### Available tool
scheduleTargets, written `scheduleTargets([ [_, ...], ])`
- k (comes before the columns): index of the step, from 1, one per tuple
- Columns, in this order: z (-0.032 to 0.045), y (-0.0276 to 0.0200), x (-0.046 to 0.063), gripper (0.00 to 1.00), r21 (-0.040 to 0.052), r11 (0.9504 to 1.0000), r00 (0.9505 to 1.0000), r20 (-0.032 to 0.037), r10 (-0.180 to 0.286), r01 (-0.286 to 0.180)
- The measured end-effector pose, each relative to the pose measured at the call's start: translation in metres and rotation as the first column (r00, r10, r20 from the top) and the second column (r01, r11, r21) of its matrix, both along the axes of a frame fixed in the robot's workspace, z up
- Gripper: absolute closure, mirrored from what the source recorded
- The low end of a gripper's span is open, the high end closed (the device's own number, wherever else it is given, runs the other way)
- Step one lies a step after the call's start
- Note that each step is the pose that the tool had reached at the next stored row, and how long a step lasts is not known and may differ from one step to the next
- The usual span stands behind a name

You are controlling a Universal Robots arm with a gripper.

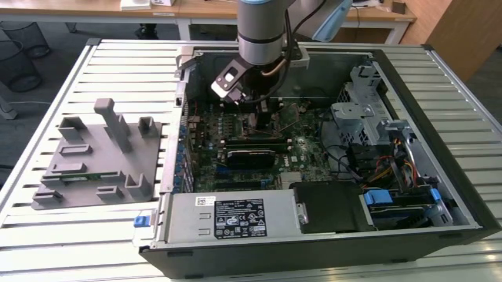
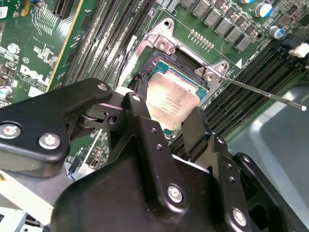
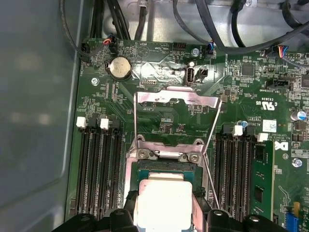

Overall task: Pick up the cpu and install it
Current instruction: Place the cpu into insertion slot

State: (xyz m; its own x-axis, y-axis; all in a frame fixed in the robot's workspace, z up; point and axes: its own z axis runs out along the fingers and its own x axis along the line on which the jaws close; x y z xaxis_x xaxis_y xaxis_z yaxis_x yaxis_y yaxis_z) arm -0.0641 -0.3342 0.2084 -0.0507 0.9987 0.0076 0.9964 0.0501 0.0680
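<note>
The arm (image 1: 263, 29) reaches down into the open computer case (image 1: 462, 176), which lies on its side on a slatted table (image 1: 79, 76). In both wrist views the gripper (image 2: 166, 108) (image 3: 164, 212) is clamped on the cpu (image 2: 171, 99) (image 3: 161, 198), with one black finger against each of two opposite edges. The cpu is held level, metal top up, directly over the socket (image 3: 166, 169) on the motherboard (image 3: 159, 67); whether it is fully seated cannot be determined. The load plate (image 3: 176, 104) stands hinged open at one end of the socket, and the thin lever (image 3: 211, 169) stands raised beside it. Memory slots (image 3: 99, 169) flank the socket on both sides.
</note>
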Motion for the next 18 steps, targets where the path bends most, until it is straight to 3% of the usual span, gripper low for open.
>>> scheduleTargets([
  [18, -0.0101, -0.0008, 0.0007, 0.47, 0.0000, 0.9999, 0.9999, -0.0013, -0.014, 0.014],
])
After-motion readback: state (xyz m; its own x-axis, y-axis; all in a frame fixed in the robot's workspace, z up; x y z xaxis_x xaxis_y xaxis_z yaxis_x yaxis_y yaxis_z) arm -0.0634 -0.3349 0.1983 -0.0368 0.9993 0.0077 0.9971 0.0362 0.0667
